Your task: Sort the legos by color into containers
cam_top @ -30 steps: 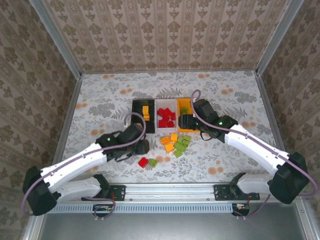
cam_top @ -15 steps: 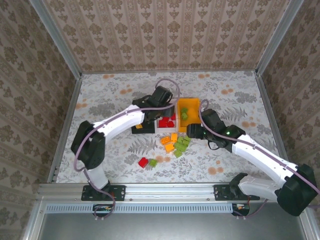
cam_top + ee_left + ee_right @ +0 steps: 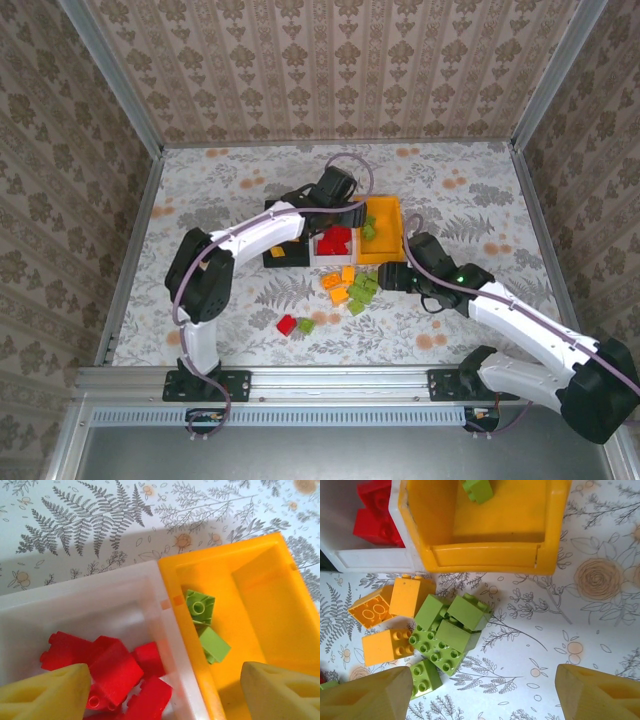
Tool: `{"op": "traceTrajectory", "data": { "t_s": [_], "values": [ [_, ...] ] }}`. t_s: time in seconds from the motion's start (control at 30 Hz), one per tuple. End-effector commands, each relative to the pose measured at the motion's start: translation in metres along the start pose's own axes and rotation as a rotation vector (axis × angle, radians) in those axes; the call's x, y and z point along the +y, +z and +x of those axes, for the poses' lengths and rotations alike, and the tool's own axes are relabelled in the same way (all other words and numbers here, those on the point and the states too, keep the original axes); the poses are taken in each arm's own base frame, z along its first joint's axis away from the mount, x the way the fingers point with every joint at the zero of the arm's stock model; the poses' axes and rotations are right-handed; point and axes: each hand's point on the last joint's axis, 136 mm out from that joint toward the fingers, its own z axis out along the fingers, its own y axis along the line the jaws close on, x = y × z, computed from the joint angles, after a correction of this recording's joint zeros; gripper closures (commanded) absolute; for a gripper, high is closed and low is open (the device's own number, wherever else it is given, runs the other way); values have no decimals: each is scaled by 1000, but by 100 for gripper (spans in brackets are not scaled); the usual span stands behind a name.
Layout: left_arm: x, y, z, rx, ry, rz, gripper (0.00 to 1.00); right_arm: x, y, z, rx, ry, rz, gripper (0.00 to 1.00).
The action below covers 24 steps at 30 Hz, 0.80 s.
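Right gripper (image 3: 485,695): jaws spread, nothing between them, hanging over the loose pile on the near side of the white bin (image 3: 90,587).

Progress, judged from how things lie:
- Nearest the arm bases, well short of the white bin: one red brick (image 3: 286,324) and one green brick (image 3: 305,326), side by side, unsorted.
- Just in front of the white bin: three orange bricks (image 3: 395,610) and a clump of green bricks (image 3: 447,635), touching one another, unsorted.
- In the white bin: a heap of red bricks (image 3: 110,670).
- In the orange-yellow bin (image 3: 495,555), touching the white bin's right side: two green bricks (image 3: 205,625).
- In the black bin (image 3: 270,262), on the white bin's left side: at least one orange brick; the rest is hidden by the arm.
- Left gripper (image 3: 165,690): fingers wide apart and empty, above the wall shared by the white and orange-yellow bins.

Estimate: reds nearly finished, greens and oranges mostly left; roughly half done.

Surface: pale table cloth (image 3: 480,190) printed with ferns and flowers, flat. Beyond the white bin, wallpaper panels (image 3: 330,70) in a beige damask close off the back and both sides.
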Motion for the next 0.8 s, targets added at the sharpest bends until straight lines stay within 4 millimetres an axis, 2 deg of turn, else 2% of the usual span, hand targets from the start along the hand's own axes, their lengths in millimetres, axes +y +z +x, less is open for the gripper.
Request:
{"op": "traceTrajectory", "data": {
  "t_s": [0.0, 0.13, 0.17, 0.3, 0.37, 0.5, 0.67, 0.77],
  "values": [
    [-25, -57, -40, -149, -12, 106, 15, 9, 11, 1, 10, 44, -46, 23],
    [-40, -104, -37, -227, 7, 160, 8, 14, 26, 3, 28, 64, -60, 23],
    [-43, -114, -31, -240, 18, 166, 1, 15, 30, 3, 33, 66, -57, 23],
    [-46, -143, 0, -261, 45, 165, 0, 22, 45, 5, 51, 55, -46, 23],
    [-39, -150, 18, -259, 39, 154, 0, 24, 52, 7, 64, 48, -24, 23],
    [-13, -156, 49, -256, -12, 110, 0, 21, 67, 15, 95, 39, 34, 24],
    [9, -166, 67, -271, -65, 91, 0, 11, 85, 27, 136, 33, 101, 24],
    [16, -168, 74, -266, -78, 77, 0, -2, 85, 31, 140, 38, 163, 26]
  ]
}}
